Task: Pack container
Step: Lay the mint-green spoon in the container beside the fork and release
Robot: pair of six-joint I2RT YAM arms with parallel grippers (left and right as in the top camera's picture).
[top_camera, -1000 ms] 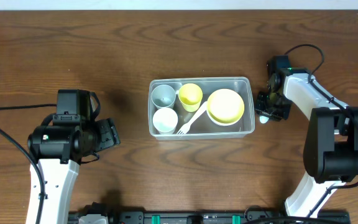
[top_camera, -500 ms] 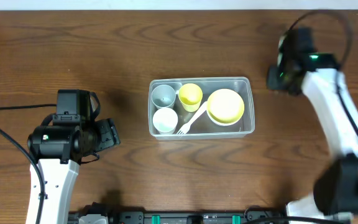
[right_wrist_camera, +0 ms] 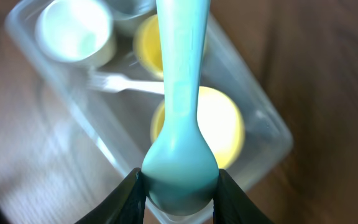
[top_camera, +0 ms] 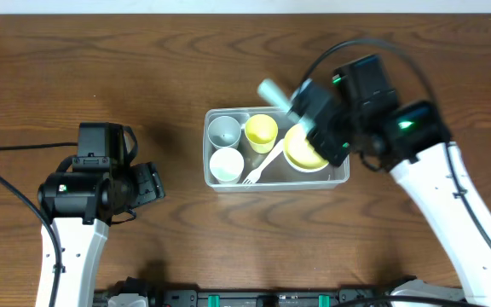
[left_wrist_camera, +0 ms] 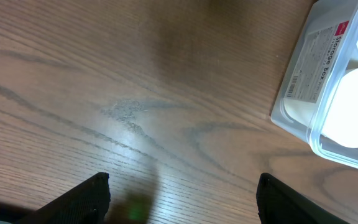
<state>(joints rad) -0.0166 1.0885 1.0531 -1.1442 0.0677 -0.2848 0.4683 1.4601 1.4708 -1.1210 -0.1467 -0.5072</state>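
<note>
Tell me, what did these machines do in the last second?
The right gripper swung from the table right of the container to above it, and now clamps a teal spoon over the yellow bowl. The left gripper, the container, and the cups and fork in it stayed put.

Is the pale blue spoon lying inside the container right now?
No, the spoon is clamped in the right gripper, held over the container rather than resting in it.
</note>
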